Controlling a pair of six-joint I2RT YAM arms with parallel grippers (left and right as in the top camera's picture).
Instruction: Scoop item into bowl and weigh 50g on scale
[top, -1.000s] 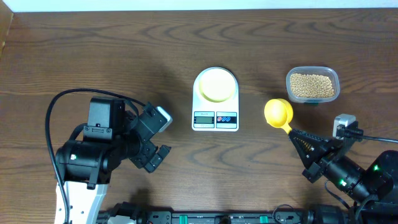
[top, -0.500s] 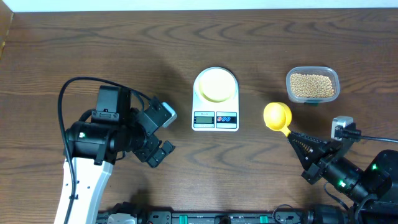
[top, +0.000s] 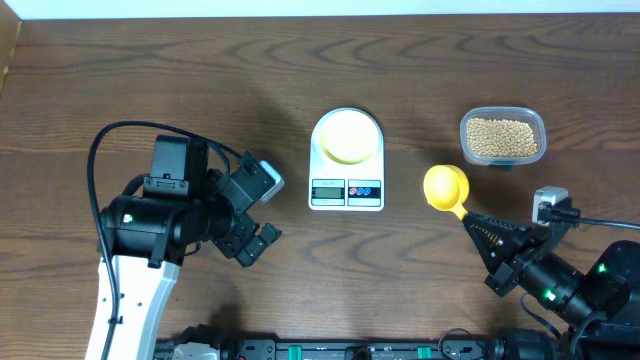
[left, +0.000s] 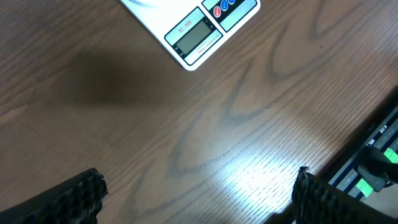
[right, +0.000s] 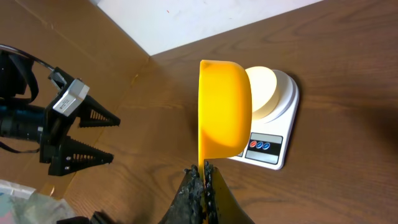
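Observation:
The pale yellow-cream bowl (top: 347, 137) sits on the white scale (top: 346, 190) at the table's middle; both show in the right wrist view, bowl (right: 266, 88) and scale (right: 267, 148). The tan beans (top: 501, 137) fill a clear tub (top: 541, 128) at the right. My right gripper (top: 473, 218) is shut on the handle of a yellow scoop (top: 445, 186), (right: 224, 112), held between the scale and the tub. My left gripper (top: 258, 218) is open and empty, left of the scale; its view shows the scale's display corner (left: 200, 35).
The table's front edge with a black rail (left: 373, 162) lies close below my left gripper. A white wall borders the far edge (right: 186, 18).
My left arm swung right toward the scale, then settled. The right gripper with the scoop has barely moved.

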